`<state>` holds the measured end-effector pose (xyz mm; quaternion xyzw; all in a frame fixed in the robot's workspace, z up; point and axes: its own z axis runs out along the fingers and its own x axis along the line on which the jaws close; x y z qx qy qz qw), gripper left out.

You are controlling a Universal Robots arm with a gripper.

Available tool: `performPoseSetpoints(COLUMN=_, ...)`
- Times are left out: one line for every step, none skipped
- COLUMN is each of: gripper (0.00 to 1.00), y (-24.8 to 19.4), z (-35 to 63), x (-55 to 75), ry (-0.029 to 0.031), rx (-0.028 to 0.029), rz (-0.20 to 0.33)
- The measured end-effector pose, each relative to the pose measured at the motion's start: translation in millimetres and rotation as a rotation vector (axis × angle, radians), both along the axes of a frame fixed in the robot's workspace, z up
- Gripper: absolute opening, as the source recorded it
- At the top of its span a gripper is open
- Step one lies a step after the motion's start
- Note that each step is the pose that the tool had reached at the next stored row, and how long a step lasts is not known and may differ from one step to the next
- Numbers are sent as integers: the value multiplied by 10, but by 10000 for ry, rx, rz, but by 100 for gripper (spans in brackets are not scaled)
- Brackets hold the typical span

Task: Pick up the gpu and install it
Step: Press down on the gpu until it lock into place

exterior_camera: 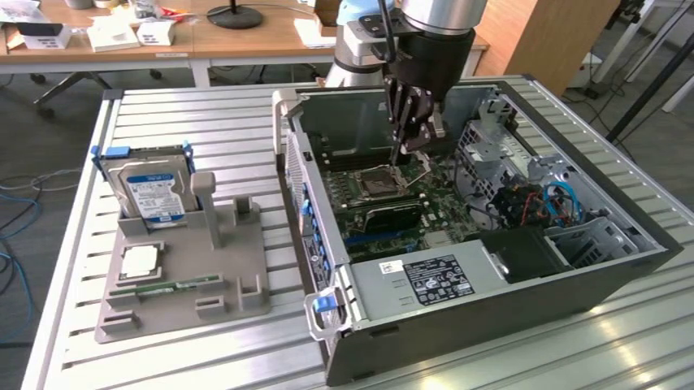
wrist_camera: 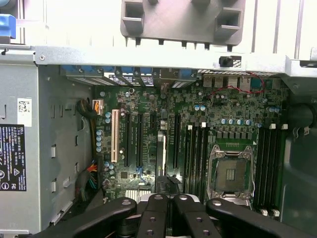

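My jaws (exterior_camera: 415,149) are together, inside the case (exterior_camera: 607,268); the gpu (wrist_camera: 161,153) stands edge-on just below them, over the slots. Install step: seating likely needs a straight, even push; I'm not gripping it

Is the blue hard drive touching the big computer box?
Apart. The exterior view shows the hard drive standing in the grey holder, with more of the holder lying between it and the computer case.
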<state>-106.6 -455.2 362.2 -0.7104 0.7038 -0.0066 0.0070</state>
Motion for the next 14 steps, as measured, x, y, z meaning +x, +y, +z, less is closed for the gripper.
performPoseSetpoints(gripper=10, y=0, z=0, x=0, ry=0, rx=0, rz=1)
performPoseSetpoints(gripper=10, y=0, z=0, x=0, ry=0, rx=0, rz=0)
performPoseSetpoints(gripper=10, y=0, z=-2, x=0, ry=0, rx=-1, rz=1)
performPoseSetpoints(gripper=10, y=0, z=-11, x=0, ry=0, rx=1, rz=0)
performPoseSetpoints(gripper=10, y=0, z=-27, x=0, ry=0, rx=-1, rz=0)
performPoseSetpoints(gripper=10, y=0, z=-45, x=0, ry=1, rx=-1, rz=1)
performPoseSetpoints(gripper=10, y=0, z=-63, x=0, ry=0, rx=0, rz=0)
performPoseSetpoints(gripper=10, y=0, z=-82, x=0, ry=-1, rx=0, rz=1)
performPoseSetpoints(gripper=10, y=0, z=-102, x=0, ry=0, rx=0, rz=0)
performPoseSetpoints(gripper=10, y=0, z=-120, x=0, ry=0, rx=0, rz=1)
performPoseSetpoints(gripper=10, y=0, z=-138, x=0, ry=0, rx=0, rz=0)
performPoseSetpoints(gripper=10, y=0, z=-156, x=0, ry=0, rx=0, rz=0)
performPoseSetpoints(gripper=10, y=0, z=-173, x=0, ry=0, rx=0, rz=0)
performPoseSetpoints(gripper=10, y=0, z=-191, x=0, ry=0, rx=0, rz=0)
